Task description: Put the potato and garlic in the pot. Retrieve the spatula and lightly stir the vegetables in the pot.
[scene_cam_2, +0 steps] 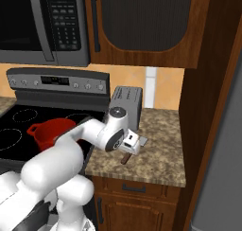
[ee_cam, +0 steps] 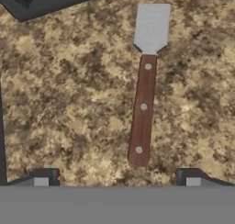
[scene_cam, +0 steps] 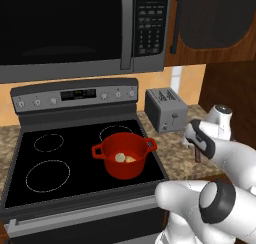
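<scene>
Spread wide with nothing between them, the gripper (ee_cam: 117, 177) fingers hang over the spatula (ee_cam: 144, 94), which lies flat on the speckled counter (ee_cam: 69, 103). On the stove (scene_cam: 50, 158), the red pot (scene_cam: 125, 155) holds the garlic (scene_cam: 120, 158) and potato (scene_cam: 130, 159), toaster (scene_cam: 165, 109) nearby.

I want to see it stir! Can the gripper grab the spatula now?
Probably yes. The spatula lies flat on the counter with nothing on or against it, and the open gripper hangs right above its handle, one finger on each side.
</scene>
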